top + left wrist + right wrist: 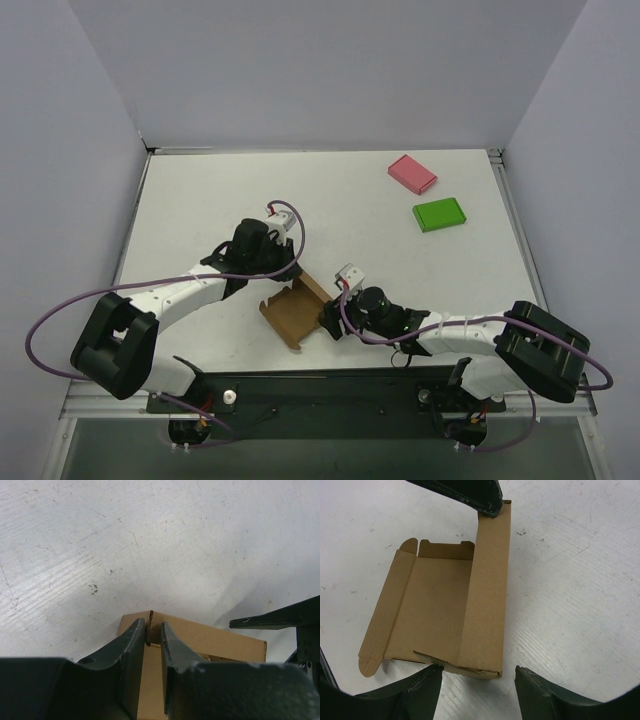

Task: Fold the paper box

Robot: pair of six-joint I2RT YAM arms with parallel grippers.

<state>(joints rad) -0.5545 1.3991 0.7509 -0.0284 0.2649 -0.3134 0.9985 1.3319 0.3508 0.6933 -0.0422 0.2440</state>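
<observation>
Brown die-cut cardboard box (292,315) (200,640) (445,610), one wall raised, lies well apart from green flat box (440,214), nearer arm bases. Left gripper (290,272) (152,630) pinches wall's far corner. Right gripper (330,322) (477,672) spread wide, holds nothing, straddles wall's near end.

I'm getting bright, even overhead light on the white table (220,190), with only soft shadows. Up close, the wrist views show the fingers (131,647) dark and slightly blurred.
</observation>
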